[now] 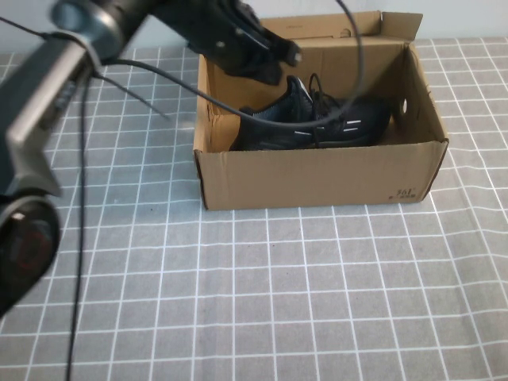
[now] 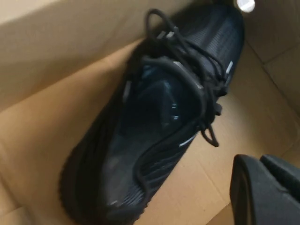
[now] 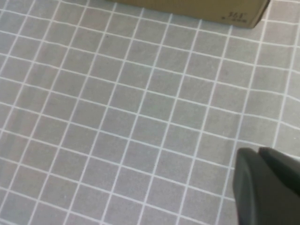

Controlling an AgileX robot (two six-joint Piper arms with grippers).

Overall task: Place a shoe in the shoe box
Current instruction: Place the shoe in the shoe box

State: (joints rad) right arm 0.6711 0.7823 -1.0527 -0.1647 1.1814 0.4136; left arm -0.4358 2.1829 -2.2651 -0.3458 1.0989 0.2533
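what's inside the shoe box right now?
One black shoe lies on the floor of the shoe box, laces up. The left gripper, shut, hangs over the box beside it, holding nothing. The near wall hides the shoe's sole. The right gripper, shut, is over the checked cloth.

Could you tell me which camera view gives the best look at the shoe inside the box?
The left wrist view: the shoe fills it, laces and lining visible, left claw shut above it. The high view shows it partly behind the shoe box wall. The right wrist view shows none, mostly checked cloth, with the box's edge and the shut right claw.
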